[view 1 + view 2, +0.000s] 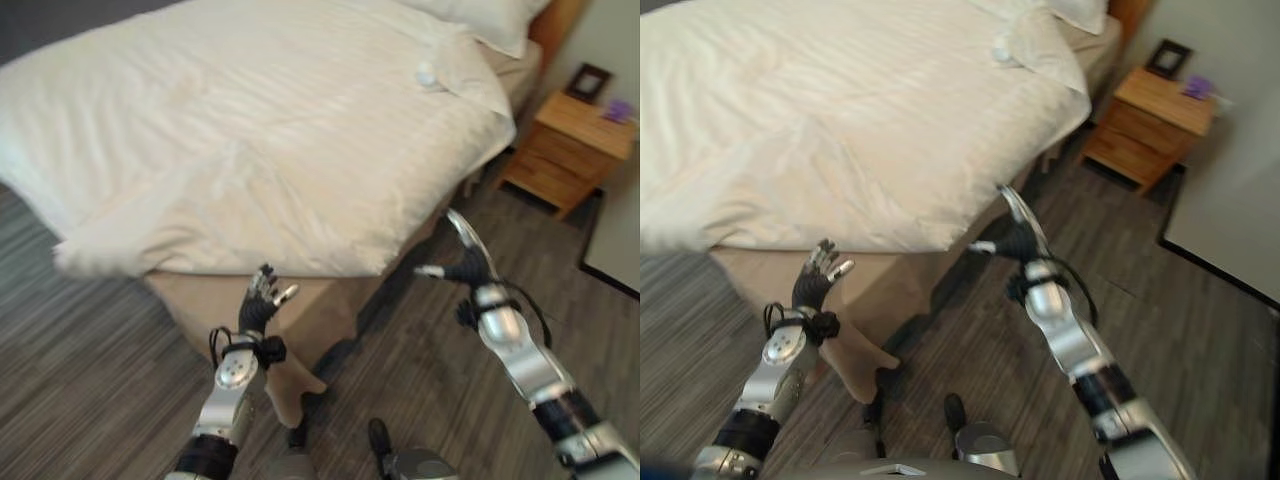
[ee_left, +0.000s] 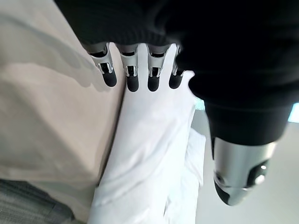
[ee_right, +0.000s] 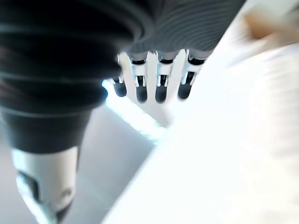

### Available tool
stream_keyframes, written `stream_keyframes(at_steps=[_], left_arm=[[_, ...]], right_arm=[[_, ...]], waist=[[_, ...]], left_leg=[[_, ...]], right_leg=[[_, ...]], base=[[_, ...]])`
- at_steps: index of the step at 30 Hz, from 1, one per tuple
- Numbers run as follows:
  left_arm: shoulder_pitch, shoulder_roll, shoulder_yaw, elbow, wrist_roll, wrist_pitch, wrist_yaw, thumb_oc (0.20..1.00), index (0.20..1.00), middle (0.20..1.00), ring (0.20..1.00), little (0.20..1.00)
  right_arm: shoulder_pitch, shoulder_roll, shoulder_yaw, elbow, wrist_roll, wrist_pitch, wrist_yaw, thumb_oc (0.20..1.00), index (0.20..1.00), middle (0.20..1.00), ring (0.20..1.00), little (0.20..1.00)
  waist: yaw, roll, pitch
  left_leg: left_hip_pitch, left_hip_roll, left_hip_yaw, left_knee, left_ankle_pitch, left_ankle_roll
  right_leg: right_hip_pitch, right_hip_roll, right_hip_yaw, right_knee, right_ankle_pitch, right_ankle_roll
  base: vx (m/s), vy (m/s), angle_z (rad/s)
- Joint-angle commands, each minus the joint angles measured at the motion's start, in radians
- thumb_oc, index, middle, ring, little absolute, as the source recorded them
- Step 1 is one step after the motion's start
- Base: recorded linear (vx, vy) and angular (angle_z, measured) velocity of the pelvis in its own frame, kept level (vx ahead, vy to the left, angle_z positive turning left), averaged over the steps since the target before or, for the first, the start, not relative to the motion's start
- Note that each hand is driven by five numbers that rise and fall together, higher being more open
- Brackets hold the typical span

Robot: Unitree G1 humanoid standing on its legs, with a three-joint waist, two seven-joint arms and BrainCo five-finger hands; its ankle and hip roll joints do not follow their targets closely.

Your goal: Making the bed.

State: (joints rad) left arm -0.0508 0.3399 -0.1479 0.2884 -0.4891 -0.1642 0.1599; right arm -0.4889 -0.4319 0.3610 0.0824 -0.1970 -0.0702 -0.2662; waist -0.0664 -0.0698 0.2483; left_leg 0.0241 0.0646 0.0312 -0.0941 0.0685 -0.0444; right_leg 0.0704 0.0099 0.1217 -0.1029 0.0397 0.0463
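Both hands off the bed, fingers straight, holding nothing. Left hand just below the duvet edge at the foot corner. Right hand beside the bed's side, above the wood floor. Duvet folded back, leaving the mattress's near foot corner bare. Pillow at head, nightstand beyond.

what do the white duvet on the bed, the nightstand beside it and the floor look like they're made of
The white duvet looks like soft matte cotton-type cloth: it creases and drapes over the bed's edge. The small orange-brown nightstand seems to be wood with a smooth satin finish. The grey-brown floor looks like streaked wood-look planks, though it could be laminate or vinyl.
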Motion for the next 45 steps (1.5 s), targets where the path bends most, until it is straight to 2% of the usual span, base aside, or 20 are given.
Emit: stream_keyframes(at_steps=[1, 3, 6, 8, 10, 15, 22, 23, 25, 27, 31, 35, 41, 42, 44, 45], left_arm=[[-0.033, 0.085, 0.002, 0.029, 0.031, -0.015, 0.0, 1.0, 1.0, 1.0, 1.0, 1.0], [-0.009, 0.089, 0.022, 0.026, 0.048, -0.026, 0.021, 1.0, 1.0, 1.0, 1.0, 1.0], [-0.005, 0.127, 0.083, -0.084, 0.09, -0.065, 0.076, 1.0, 1.0, 1.0, 1.0, 1.0], [-0.029, 0.161, 0.126, -0.123, 0.165, -0.078, 0.133, 1.0, 1.0, 1.0, 1.0, 1.0], [-0.081, 0.199, 0.158, -0.103, 0.273, -0.062, 0.191, 1.0, 1.0, 1.0, 1.0, 1.0], [-0.111, 0.263, 0.181, -0.065, 0.367, -0.037, 0.22, 1.0, 1.0, 1.0, 1.0, 1.0], [-0.135, 0.289, 0.18, -0.065, 0.37, -0.042, 0.213, 1.0, 1.0, 1.0, 1.0, 1.0], [0.132, 0.102, 0.231, 0.024, 0.304, 0.07, 0.094, 1.0, 1.0, 1.0, 1.0, 1.0], [0.121, 0.106, 0.233, 0.027, 0.315, 0.074, 0.102, 1.0, 1.0, 1.0, 1.0, 1.0], [0.112, 0.112, 0.243, 0.02, 0.321, 0.071, 0.113, 1.0, 1.0, 1.0, 1.0, 1.0], [0.099, 0.128, 0.289, -0.011, 0.333, 0.048, 0.15, 1.0, 1.0, 1.0, 1.0, 1.0], [0.116, 0.138, 0.336, -0.044, 0.356, 0.032, 0.165, 1.0, 1.0, 1.0, 1.0, 1.0], [0.087, 0.212, 0.41, -0.074, 0.421, 0.008, 0.235, 1.0, 1.0, 1.0, 1.0, 1.0], [0.071, 0.236, 0.423, -0.068, 0.437, 0.01, 0.253, 1.0, 1.0, 1.0, 1.0, 1.0], [-0.012, 0.295, 0.412, -0.042, 0.481, 0.024, 0.29, 1.0, 1.0, 1.0, 1.0, 1.0], [-0.045, 0.312, 0.401, -0.022, 0.5, 0.032, 0.299, 1.0, 1.0, 1.0, 1.0, 1.0]], right_arm=[[-0.08, 0.042, 0.009, -0.025, -0.023, -0.038, -0.013, 1.0, 1.0, 1.0, 1.0, 1.0], [-0.114, 0.055, 0.025, 0.011, -0.031, -0.028, -0.016, 1.0, 1.0, 1.0, 1.0, 1.0], [-0.086, 0.063, 0.027, 0.076, -0.021, -0.022, -0.029, 1.0, 1.0, 1.0, 1.0, 1.0], [-0.055, 0.066, 0.027, 0.126, -0.008, -0.027, -0.031, 1.0, 1.0, 1.0, 1.0, 1.0], [-0.024, 0.069, 0.044, 0.193, 0.022, -0.023, -0.009, 1.0, 1.0, 1.0, 1.0, 1.0], [-0.041, 0.06, 0.06, 0.255, 0.058, -0.019, 0.007, 1.0, 1.0, 1.0, 1.0, 1.0], [-0.072, 0.055, 0.066, 0.279, 0.095, -0.019, 0.021, 1.0, 1.0, 1.0, 1.0, 1.0], [0.418, -0.007, -0.348, 0.309, 0.235, 0.067, 0.059, 1.0, 1.0, 1.0, 1.0, 1.0], [0.4, 0.007, -0.333, 0.31, 0.235, 0.069, 0.051, 1.0, 1.0, 1.0, 1.0, 1.0], [0.402, 0.008, -0.319, 0.312, 0.226, 0.071, 0.052, 1.0, 1.0, 1.0, 1.0, 1.0], [0.401, -0.024, -0.297, 0.274, 0.198, 0.067, 0.069, 1.0, 1.0, 1.0, 1.0, 1.0], [0.408, -0.081, -0.299, 0.197, 0.171, 0.055, 0.102, 1.0, 1.0, 1.0, 1.0, 1.0], [0.452, -0.14, -0.308, 0.131, 0.16, 0.025, 0.137, 1.0, 1.0, 1.0, 1.0, 1.0], [0.464, -0.147, -0.305, 0.128, 0.15, 0.021, 0.141, 1.0, 1.0, 1.0, 1.0, 1.0], [0.468, -0.167, -0.298, 0.127, 0.136, 0.014, 0.141, 1.0, 1.0, 1.0, 1.0, 1.0], [0.474, -0.176, -0.296, 0.127, 0.129, 0.01, 0.141, 1.0, 1.0, 1.0, 1.0, 1.0]], waist=[[0.04, -0.059, -0.029], [0.049, -0.053, -0.049], [0.057, -0.047, -0.06], [0.061, -0.047, -0.063], [0.07, -0.045, -0.067], [0.079, -0.043, -0.067], [0.081, -0.042, -0.07], [0.04, -0.001, -0.04], [0.045, -0.001, -0.048], [0.035, 0.002, -0.053], [0.045, -0.005, -0.064], [0.048, 0.005, -0.087], [0.031, 0.036, -0.098], [0.027, 0.042, -0.09], [0.019, 0.044, -0.047], [0.013, 0.041, -0.04]], left_leg=[[0.065, -0.027, 0.015, 0.007, -0.097, 0.021], [0.084, -0.021, 0.022, 0.007, -0.109, 0.022], [0.093, -0.022, 0.014, 0.007, -0.114, 0.019], [0.095, -0.026, 0.005, 0.007, -0.115, 0.019], [0.096, -0.027, -0.005, 0.007, -0.116, 0.014], [0.095, -0.024, -0.01, 0.007, -0.115, 0.009], [0.094, -0.021, -0.018, 0.007, -0.115, 0.005], [0.036, 0.081, 0.144, 0.007, -0.074, -0.041], [0.036, 0.08, 0.148, 0.007, -0.078, -0.045], [0.048, 0.07, 0.129, 0.007, -0.085, -0.047], [0.07, 0.076, 0.118, 0.007, -0.091, -0.062], [0.075, 0.107, 0.13, 0.007, -0.08, -0.086], [0.081, 0.142, 0.132, 0.008, -0.053, -0.114], [0.076, 0.146, 0.133, 0.032, -0.045, -0.117], [-0.004, 0.139, 0.099, 0.199, -0.028, -0.129], [-0.031, 0.132, 0.091, 0.23, -0.026, -0.131]], right_leg=[[-0.103, -0.068, 0.075, 0.024, 0.07, 0.089], [-0.088, -0.071, 0.075, 0.017, 0.077, 0.085], [-0.068, -0.076, 0.062, 0.016, 0.069, 0.081], [-0.056, -0.079, 0.054, 0.016, 0.062, 0.08], [-0.047, -0.086, 0.047, 0.016, 0.056, 0.081], [-0.038, -0.09, 0.038, 0.016, 0.049, 0.08], [-0.028, -0.097, 0.026, 0.016, 0.04, 0.08], [-0.196, -0.192, -0.231, 0.276, 0.02, 0.151], [-0.188, -0.197, -0.248, 0.2, 0.017, 0.132], [-0.207, -0.171, -0.225, 0.109, 0.037, 0.119], [-0.175, -0.161, -0.195, 0.024, 0.08, 0.126], [-0.148, -0.155, -0.214, 0.016, 0.065, 0.118], [-0.119, -0.13, -0.232, 0.016, 0.02, 0.097], [-0.111, -0.125, -0.231, 0.016, 0.008, 0.088], [-0.1, -0.129, -0.236, 0.016, 0.003, 0.072], [-0.1, -0.135, -0.243, 0.016, -0.005, 0.068]], base=[[0.14, -0.031, 0.4], [0.17, -0.025, -0.03], [0.11, -0.007, 0.01], [0.07, -0.027, 0.04], [0.05, -0.032, 0.09], [0.03, -0.02, 0.08], [0.02, -0.006, 0.04], [0.03, -0.018, 0.09], [0.1, -0.031, 0.63], [0.16, -0.034, 0.47], [0.14, -0.145, -0.04], [0.11, -0.139, -0.06], [0.08, -0.108, 0.05], [0.06, -0.126, -0.01], [-0.02, -0.12, -0.06], [-0.02, -0.068, -0.03]])
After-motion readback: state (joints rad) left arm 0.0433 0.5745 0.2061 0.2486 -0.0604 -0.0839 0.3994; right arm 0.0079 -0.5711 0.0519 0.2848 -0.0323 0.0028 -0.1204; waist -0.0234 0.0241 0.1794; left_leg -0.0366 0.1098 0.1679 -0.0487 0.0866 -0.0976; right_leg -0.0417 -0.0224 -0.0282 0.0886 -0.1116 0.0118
